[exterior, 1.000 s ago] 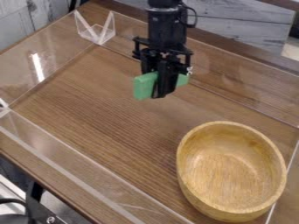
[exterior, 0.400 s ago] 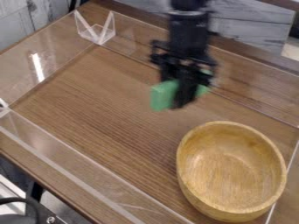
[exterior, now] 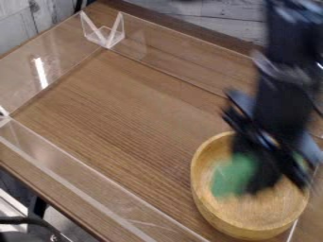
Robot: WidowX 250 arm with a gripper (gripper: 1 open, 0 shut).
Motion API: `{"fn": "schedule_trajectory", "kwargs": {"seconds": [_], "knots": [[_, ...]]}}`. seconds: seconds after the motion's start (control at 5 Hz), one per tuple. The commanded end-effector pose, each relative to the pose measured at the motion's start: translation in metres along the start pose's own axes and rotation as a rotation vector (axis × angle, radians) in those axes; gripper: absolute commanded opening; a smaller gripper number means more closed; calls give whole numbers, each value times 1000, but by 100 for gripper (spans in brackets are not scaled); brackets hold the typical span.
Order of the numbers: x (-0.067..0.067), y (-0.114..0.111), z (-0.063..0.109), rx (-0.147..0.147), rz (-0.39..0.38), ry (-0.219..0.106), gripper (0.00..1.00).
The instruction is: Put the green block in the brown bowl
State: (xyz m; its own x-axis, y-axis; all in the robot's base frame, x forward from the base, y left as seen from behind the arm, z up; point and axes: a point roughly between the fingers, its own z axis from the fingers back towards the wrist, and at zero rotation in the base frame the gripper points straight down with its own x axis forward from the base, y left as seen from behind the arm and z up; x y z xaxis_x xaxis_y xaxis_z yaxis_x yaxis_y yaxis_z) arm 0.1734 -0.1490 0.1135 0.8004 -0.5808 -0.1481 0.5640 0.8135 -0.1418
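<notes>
Green shows between the black jaws: the green block (exterior: 236, 179) sits clamped in the gripper (exterior: 252, 176), hanging over the hollow of the brown bowl (exterior: 217, 214), towards its near left side. Whether the block touches the bowl's floor cannot be told, because the whole arm is smeared by motion blur. The jaws themselves are hard to separate from the dark body above them; only their closing on the block can be made out.

The bowl is light wood with a thick rim, standing at the lower right corner of the tabletop (exterior: 120, 104). The arm covers its far rim and part of its right side.

The tabletop is a dark brown wood-grain board. Low clear plastic walls (exterior: 63, 184) run around it; the near one catches white glints along its edge. At the far left corner stands a small clear plastic stand (exterior: 104, 28), folded into a V.

Beyond the table the room is mostly cropped out: a pale strip along the top and dark shapes at the lower left, too dim and cut off to name.
</notes>
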Motion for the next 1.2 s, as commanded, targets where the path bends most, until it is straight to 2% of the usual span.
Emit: {"fn": "schedule_trajectory", "kwargs": {"seconds": [0.0, 0.4, 0.6, 1.0], "knots": [[9, 3, 2, 18, 43, -69, 0], [-2, 26, 16, 7, 143, -112, 0], [-4, 45, 23, 11, 210, -137, 0], [6, 53, 13, 33, 272, -187, 0]]}}
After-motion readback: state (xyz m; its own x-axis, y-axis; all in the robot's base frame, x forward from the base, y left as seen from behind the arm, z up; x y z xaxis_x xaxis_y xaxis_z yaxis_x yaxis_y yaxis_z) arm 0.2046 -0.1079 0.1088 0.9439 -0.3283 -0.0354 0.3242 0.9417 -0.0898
